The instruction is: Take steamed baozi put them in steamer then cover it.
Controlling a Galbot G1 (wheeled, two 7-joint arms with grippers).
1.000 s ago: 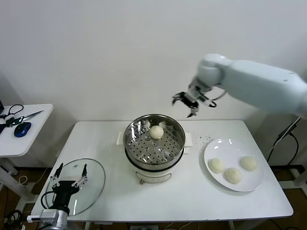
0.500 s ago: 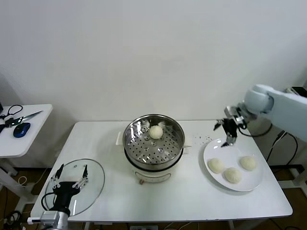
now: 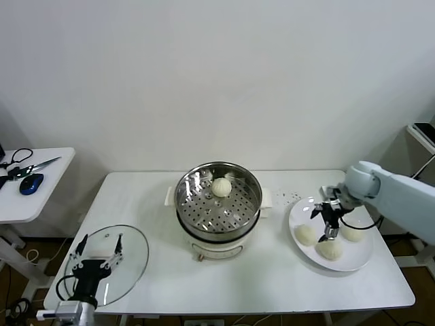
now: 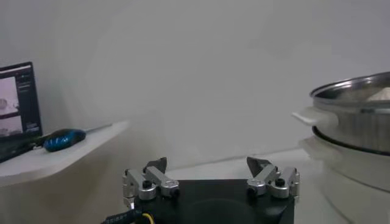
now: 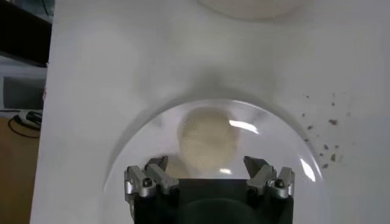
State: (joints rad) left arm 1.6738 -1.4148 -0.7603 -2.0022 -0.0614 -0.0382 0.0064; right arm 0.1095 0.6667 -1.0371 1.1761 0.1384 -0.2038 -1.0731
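Observation:
The steel steamer (image 3: 219, 204) stands mid-table with one baozi (image 3: 221, 187) on its perforated floor. Three more baozi (image 3: 306, 235) (image 3: 331, 249) (image 3: 353, 231) lie on a white plate (image 3: 304, 210) at the right. My right gripper (image 3: 328, 219) hangs open just above the plate, between those buns. In the right wrist view a baozi (image 5: 207, 141) lies just ahead of its spread fingers (image 5: 207, 167), untouched. The glass cover (image 3: 132, 248) lies flat at the front left, and my left gripper (image 3: 95, 252) waits open over it. From the left wrist its jaws (image 4: 210, 165) hold nothing, with the steamer (image 4: 359, 109) off to one side.
A small side table (image 3: 47, 193) at the left carries scissors and a blue mouse (image 3: 31, 183). Dark crumbs (image 3: 292, 197) dot the tabletop between the steamer and the plate. The plate sits close to the table's right edge.
My right arm has swung from high behind the steamer to the right and down over the plate, still open. The left arm has stayed where it was.

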